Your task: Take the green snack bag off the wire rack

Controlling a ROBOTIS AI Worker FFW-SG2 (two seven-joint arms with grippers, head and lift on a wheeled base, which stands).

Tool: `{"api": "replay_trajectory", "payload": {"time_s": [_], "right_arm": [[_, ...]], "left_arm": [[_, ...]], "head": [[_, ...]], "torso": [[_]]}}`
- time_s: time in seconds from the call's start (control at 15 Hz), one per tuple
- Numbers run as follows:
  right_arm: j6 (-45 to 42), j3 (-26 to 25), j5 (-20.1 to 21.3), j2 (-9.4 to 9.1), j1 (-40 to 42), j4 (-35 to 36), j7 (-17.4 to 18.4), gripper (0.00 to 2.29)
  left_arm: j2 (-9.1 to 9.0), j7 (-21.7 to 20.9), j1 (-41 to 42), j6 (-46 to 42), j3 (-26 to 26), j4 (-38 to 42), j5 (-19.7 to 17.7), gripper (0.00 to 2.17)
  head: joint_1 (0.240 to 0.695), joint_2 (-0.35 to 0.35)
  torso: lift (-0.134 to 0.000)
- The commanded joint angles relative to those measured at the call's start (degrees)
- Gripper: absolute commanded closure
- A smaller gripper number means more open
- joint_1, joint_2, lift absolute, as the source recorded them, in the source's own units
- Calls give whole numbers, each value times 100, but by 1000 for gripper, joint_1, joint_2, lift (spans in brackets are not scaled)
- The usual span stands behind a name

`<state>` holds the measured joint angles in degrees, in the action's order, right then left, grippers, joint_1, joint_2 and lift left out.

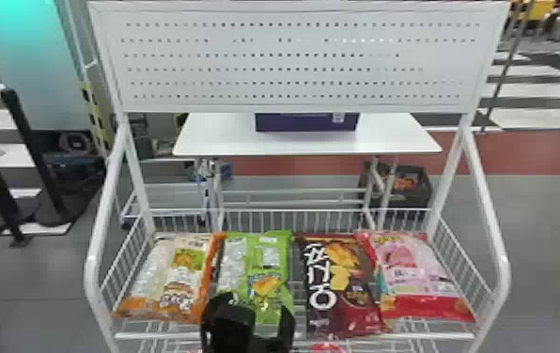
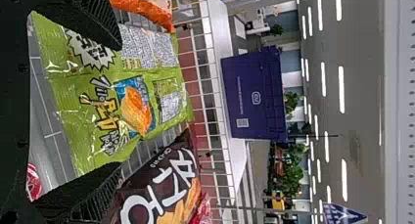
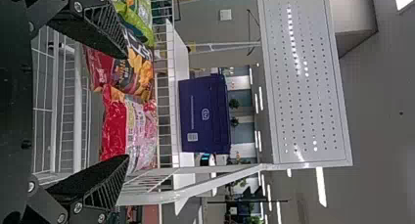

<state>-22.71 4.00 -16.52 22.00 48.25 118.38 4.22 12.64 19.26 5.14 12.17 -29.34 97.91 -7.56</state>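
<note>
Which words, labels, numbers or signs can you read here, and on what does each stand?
Nothing can be quoted with confidence.
Green snack bag: bold lettering, stylised; fine print blurred.
Dark snack bag: large white characters, stylised.
Pink snack bag: print too small.
Orange-edged snack bag: print blurred.
Dark blue box: line and label too small.

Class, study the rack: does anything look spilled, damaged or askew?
Nothing stands out: the orange-edged bag, green bag, dark bag and pink bag lie in a row on the wire rack, with no tear or spill visible.
</note>
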Motion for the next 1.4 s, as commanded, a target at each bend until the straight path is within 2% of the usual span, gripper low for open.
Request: {"api": "replay_trajectory", "payload": {"time_s": [0.0,0.13,0.27,0.53,0.67,0.73,0.8,0.87,1.2,1.33], "right_arm": [[0,4,0,-3,-17,-17,0,174],[0,4,0,6,-17,-17,0,174],[0,4,0,15,-17,-17,0,174],[0,-13,-9,32,-17,-17,0,174],[0,-4,-9,59,-26,-8,0,174],[0,-4,-9,59,-26,-8,0,174],[0,-4,-18,67,-26,-8,0,174],[0,-4,-18,67,-26,1,0,174],[0,-4,-18,67,-26,19,0,174],[0,-4,-18,67,-34,10,0,174]], "left_arm": [[-130,-36,-295,115,-10,-325,-176,36],[-262,-98,-523,150,-37,-597,-220,36],[-306,-107,-699,203,-72,-817,-246,46],[-280,-124,-708,431,-37,-808,-255,360],[-244,-124,-646,519,7,-791,-255,772],[-227,-89,-602,519,16,-755,-246,1112],[-227,-54,-558,519,16,-703,-246,1352],[-218,-45,-523,519,34,-615,-246,1440],[-113,-28,-268,502,-2,97,-264,1440],[54,-28,-101,502,-2,458,-290,1440]], "head": [[499,0],[499,0],[499,0],[499,0],[499,0],[499,0],[499,0],[499,0],[499,0],[499,0]], "torso": [[0],[0],[0],[0],[0],[0],[0],[0],[0],[0]]}}
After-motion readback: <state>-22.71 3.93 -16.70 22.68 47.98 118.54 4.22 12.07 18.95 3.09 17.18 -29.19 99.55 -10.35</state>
